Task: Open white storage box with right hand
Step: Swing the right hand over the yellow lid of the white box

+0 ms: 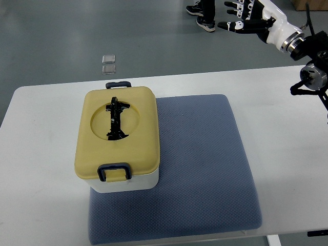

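A white storage box [119, 180] sits on the left part of a blue-grey mat [205, 169], which lies on a white table [36, 154]. The box's left side hangs a little past the mat's left edge, over the bare tabletop. A pale yellow lid [138, 138] covers the box completely and lies flat on it, so only a strip of the white body shows along the near side. In the middle of the lid is a round shallow dip, and a black handle [116, 119] lies folded down inside it, running from far to near. A dark latch [114, 171] sits at the near edge of the lid and a second dark latch [118, 85] at the far edge; both lie against the lid. The right hand [241, 18] is up in the far right corner of the view, above the floor beyond the table's far edge and well apart from the box. Its arm comes in from the right edge. The fingers [229, 24] are stretched out and spread, pointing left, and hold nothing. The white and black forearm [279, 31] angles down toward the right edge, where dark joints and cables show above the table's far right corner. On the floor beyond the table lie two small clear squares [108, 63], one just beside the other, and a person's dark shoes [201, 14] stand near the top edge, just left of the hand.
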Robot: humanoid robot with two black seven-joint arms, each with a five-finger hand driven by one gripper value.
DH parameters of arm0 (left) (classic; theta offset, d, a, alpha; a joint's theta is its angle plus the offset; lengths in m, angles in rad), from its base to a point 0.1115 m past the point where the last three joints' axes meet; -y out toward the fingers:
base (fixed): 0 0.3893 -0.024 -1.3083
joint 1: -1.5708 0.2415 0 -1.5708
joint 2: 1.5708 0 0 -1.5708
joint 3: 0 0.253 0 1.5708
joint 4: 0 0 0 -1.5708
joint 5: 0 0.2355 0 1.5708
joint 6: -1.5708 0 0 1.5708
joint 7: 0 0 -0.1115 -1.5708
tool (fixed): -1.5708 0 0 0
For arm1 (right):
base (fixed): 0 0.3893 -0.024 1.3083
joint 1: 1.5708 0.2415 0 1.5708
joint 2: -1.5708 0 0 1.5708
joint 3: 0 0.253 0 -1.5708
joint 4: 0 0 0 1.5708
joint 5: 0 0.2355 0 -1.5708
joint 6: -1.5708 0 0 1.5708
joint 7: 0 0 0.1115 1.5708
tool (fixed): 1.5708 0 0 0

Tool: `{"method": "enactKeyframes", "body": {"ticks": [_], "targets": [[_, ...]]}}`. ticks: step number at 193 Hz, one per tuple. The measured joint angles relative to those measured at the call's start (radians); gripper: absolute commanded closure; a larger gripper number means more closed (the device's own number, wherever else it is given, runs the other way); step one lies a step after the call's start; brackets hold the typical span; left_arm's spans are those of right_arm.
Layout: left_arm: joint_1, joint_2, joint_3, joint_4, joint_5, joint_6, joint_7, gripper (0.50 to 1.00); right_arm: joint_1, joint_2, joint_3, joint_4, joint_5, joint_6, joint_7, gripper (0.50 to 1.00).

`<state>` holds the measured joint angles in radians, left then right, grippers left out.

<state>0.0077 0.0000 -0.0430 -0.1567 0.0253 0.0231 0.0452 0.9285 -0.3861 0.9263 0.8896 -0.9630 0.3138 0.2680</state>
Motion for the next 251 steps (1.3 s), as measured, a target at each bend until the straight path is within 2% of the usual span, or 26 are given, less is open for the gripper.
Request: {"method": "enactKeyframes", "body": {"ticks": [52, 74, 95, 153, 251], "targets": [[0.000, 0.000, 0.000, 0.000, 0.000, 0.000, 0.000, 0.500, 0.130, 0.003, -0.160, 0.013, -0.303, 0.117, 0.196, 0.574], [0.000, 0.000, 0.000, 0.000, 0.000, 0.000, 0.000, 0.500, 0.199, 0.000, -0.267, 0.024, -0.347, 0.133, 0.265, 0.574], [0.000, 0.000, 0.000, 0.000, 0.000, 0.000, 0.000, 0.500, 0.268, -0.001, -0.385, 0.042, -0.361, 0.129, 0.302, 0.576], [0.000, 0.000, 0.000, 0.000, 0.000, 0.000, 0.000, 0.500, 0.437, 0.021, -0.661, 0.078, -0.364, 0.024, 0.342, 0.579], [0.000, 0.000, 0.000, 0.000, 0.000, 0.000, 0.000, 0.500, 0.574, 0.109, -0.776, 0.106, -0.463, -0.023, 0.343, 0.581]]}}
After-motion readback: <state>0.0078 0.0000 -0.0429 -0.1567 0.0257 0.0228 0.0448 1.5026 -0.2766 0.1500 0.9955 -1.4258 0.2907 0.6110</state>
